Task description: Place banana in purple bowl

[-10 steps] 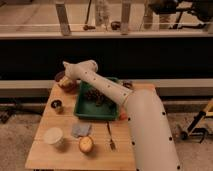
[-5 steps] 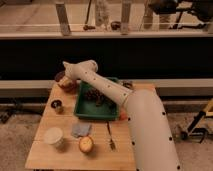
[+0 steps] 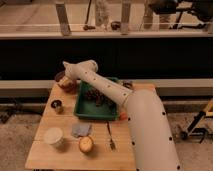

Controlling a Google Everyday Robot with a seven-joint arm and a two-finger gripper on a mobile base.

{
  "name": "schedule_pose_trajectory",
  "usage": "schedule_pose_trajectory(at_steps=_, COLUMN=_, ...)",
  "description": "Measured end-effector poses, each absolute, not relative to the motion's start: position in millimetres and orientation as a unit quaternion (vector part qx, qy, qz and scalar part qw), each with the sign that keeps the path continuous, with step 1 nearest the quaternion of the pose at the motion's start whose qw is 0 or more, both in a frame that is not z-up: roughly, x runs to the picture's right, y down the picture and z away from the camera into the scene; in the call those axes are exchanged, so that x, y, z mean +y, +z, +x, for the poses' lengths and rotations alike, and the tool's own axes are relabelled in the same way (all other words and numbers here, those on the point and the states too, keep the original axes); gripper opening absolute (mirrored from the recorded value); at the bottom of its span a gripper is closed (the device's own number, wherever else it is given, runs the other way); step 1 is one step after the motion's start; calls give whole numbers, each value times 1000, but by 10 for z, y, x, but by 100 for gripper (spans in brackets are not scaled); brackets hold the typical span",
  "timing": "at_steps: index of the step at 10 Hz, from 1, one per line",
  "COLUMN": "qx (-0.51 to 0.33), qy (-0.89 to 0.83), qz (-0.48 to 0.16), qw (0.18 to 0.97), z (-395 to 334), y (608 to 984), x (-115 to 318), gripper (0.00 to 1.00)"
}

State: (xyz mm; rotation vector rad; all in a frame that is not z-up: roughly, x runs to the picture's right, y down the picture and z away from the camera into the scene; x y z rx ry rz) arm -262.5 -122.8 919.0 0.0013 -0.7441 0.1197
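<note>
- The arm (image 3: 120, 97) is stretched from the lower right of the table (image 3: 45, 160) across to its far left corner, and much of the green tray (image 3: 92, 111) is covered by it. A sideways sweep is judged likely to catch the tray's rim and drag the tray, since the arm hangs low above it.
- The green tray, at the centre of the table, is filled with dark, unclear things. These could be knocked out if the arm is lowered during withdrawal.
- The purple bowl (image 3: 61, 79) is seen at about ten o'clock from the tray, just beside its far left corner and near the table's edge. A push from above could tip it or slide it off that edge.
- The pale cup (image 3: 53, 136), at seven o'clock from the tray, and the small dark cup (image 3: 57, 105), at nine o'clock, are well apart from the arm and are judged to be at little risk.
- The gripper (image 3: 67, 81) is held over the bowl. Whether it is released or clenched cannot be told.
- The banana (image 3: 65, 84) is taken to be the pale patch at the bowl, at the gripper's tip; whether it is held or already lying inside cannot be told.
</note>
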Motion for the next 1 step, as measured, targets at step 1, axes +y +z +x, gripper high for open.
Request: schedule_pose_trajectory(at_steps=1, qx=-363, qy=58, qz=1, qw=930, z=-2625, y=9190, x=-1228, gripper=80)
